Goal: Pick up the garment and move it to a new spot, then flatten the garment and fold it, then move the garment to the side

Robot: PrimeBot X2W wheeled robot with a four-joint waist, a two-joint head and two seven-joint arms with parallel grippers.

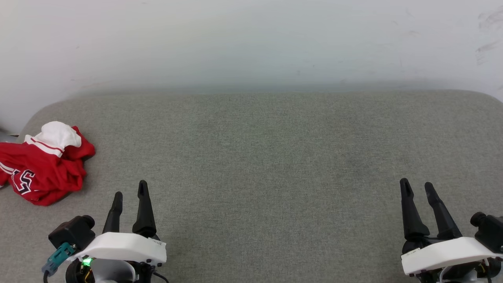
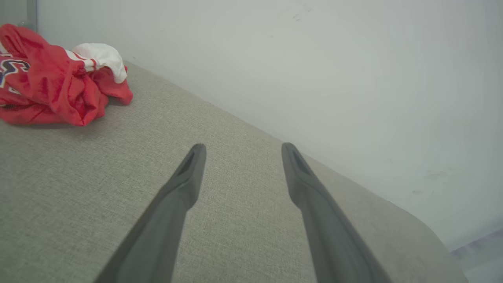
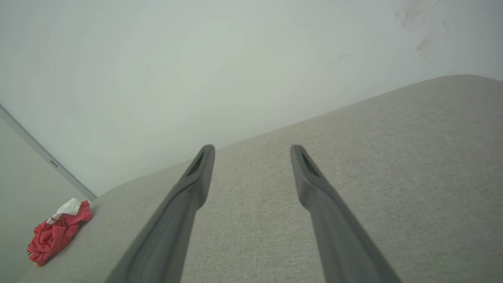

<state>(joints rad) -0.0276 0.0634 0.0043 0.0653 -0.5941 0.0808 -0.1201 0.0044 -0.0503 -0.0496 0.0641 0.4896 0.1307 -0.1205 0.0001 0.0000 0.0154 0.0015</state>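
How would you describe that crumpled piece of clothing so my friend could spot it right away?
Start from the wide grey cushioned surface that runs along the white wall. Near its left end, ahead and to the left of the robot's left hand, lies the garment in a crumpled heap. It is bright red with a white sleeve, striped trim and black white-edged lettering.

Bare room, grey upholstery, white wall

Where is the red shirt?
In the head view the red shirt lies crumpled at the left edge of the grey cushion, ahead and left of the left gripper.
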